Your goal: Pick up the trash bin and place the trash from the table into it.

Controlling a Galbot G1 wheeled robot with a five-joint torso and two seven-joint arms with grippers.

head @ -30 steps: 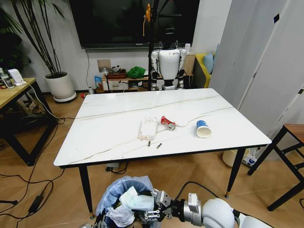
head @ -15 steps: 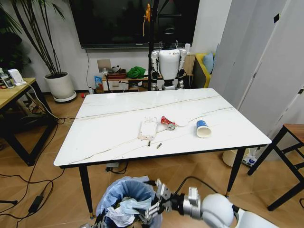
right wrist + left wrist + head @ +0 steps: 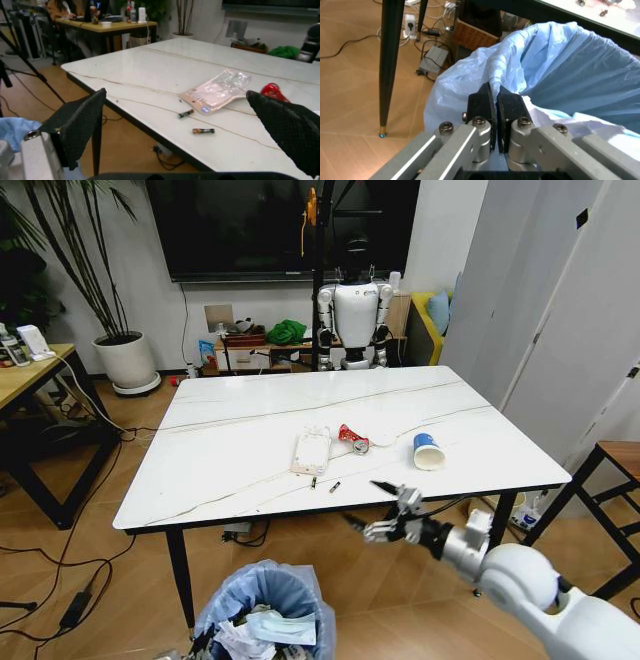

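Tabletop (image 3: 250,420): white, marble-look with thin veins, black edge, slim black legs; it stands in front of the robot.

Trash on the tabletop, all toward the near edge:
- clear plastic pack (image 3: 311,451), flat, left of the others; also seen from the right wrist (image 3: 218,91).
- crushed red can (image 3: 352,437), just right of the pack, close beside it.
- blue-and-white paper cup (image 3: 428,451), on its side, mouth toward the near edge, farthest right and apart from the can.
- two small bits (image 3: 324,484), dark and stubby, just in front of the pack, close to the tabletop's edge; from the right wrist they lie between the pack and the edge (image 3: 186,113).

Trash bin (image 3: 265,610): round, lined with a crinkly light blue bag, low in front of the tabletop toward its left half. Crumpled white paper (image 3: 255,635) and other litter lie inside.

Left tool (image 3: 495,107): black fingers pressed together, pinching the bag-covered rim of the trash bin (image 3: 560,71); white paper shows just past the fingers inside the bin.

Right tool (image 3: 385,512): fingers spread wide, holding nothing. It hangs in the air just outside the near edge of the tabletop, at about edge height, below and in front of the can and cup, up and to the right of the bin and well apart from it. From the right wrist, the pack and bits lie between its two black fingers (image 3: 80,123), the can partly behind the right one, farther off on the tabletop.
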